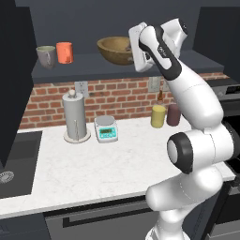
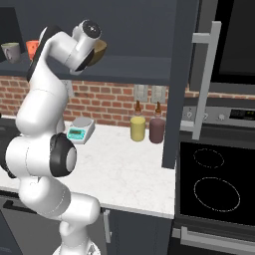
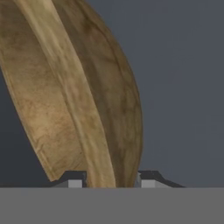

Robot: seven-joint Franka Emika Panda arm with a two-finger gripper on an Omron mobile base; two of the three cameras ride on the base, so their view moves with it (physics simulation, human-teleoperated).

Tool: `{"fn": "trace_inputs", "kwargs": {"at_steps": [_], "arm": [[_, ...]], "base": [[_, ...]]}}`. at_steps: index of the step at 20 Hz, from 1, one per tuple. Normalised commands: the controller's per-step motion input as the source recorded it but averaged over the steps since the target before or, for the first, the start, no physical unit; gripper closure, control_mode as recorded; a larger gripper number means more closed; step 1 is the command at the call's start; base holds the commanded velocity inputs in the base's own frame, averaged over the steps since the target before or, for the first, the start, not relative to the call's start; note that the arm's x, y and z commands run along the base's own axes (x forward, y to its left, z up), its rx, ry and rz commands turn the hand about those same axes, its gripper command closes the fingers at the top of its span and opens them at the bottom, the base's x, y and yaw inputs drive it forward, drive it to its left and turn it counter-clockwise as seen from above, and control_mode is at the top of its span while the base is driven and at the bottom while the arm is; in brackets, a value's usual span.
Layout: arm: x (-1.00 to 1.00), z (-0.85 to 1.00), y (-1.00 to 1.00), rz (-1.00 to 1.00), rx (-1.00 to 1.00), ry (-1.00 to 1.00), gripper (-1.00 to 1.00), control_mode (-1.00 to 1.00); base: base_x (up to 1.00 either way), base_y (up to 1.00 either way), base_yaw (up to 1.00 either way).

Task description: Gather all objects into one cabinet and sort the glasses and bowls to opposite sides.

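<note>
grey cabinet shelf [image 1: 93,63], brick wall [image 1: 117,96], white counter [image 1: 93,159]

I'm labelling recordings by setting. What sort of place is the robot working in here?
A rendered home kitchen, most likely. A white marble-look counter runs below a red brick backsplash, a black glass cooktop sits beside it, and a dark wall shelf carries a wooden bowl, an orange cup and a mug.
</note>
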Motion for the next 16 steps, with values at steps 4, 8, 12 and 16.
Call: {"fn": "trace_inputs", "kwargs": {"at_steps": [4,8,12,16], "arm": [[0.00,0.00,-0.24,0.00,0.00,0.03,1.00,-1.00],[0.00,0.00,-0.42,0.00,0.00,0.01,1.00,-1.00],[0.00,0.00,-0.58,0.00,0.00,0.00,1.00,-1.00],[0.00,0.00,-0.64,0.00,0.00,0.00,1.00,-1.00]], "base": [[0.00,0.00,0.00],[0.00,0.00,0.00],[0.00,0.00,0.00],[0.00,0.00,0.00]]}}
